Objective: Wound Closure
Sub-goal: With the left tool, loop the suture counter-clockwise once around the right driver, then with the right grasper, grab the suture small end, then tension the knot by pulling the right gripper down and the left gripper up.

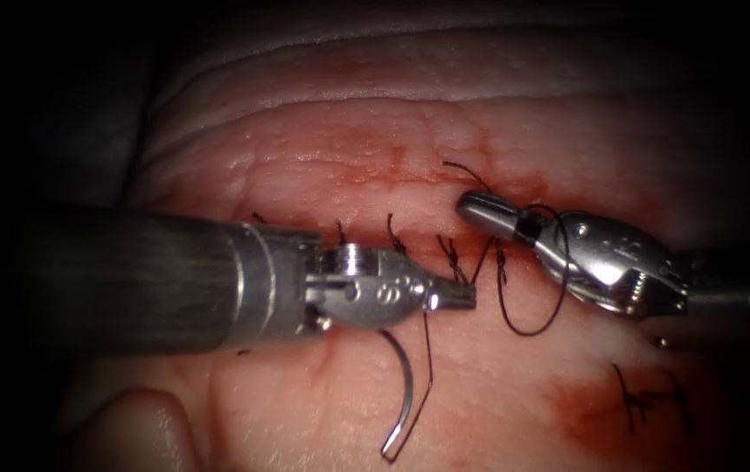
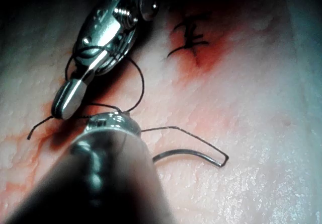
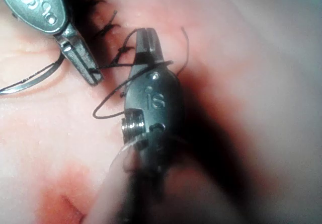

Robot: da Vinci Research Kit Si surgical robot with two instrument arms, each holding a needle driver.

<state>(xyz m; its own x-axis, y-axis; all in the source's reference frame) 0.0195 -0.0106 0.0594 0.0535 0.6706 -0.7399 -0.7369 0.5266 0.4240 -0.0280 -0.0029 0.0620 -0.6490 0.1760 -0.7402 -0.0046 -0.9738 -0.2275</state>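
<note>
Knotted thread scrap on red fluid patch, right of cut.

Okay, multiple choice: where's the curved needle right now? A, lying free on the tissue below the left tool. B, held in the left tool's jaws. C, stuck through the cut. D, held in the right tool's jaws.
A: the needle lies loose on the tissue under the left tool, whose jaws grip only thread.

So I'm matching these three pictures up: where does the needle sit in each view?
Endoscope view: needle lies free on the tissue, below the left tool, which holds thread.
Left wrist view: needle lies beside the left tool's shaft.
Right wrist view: needle curves beside the left tool.
Shared landmark: the left tool.
</note>
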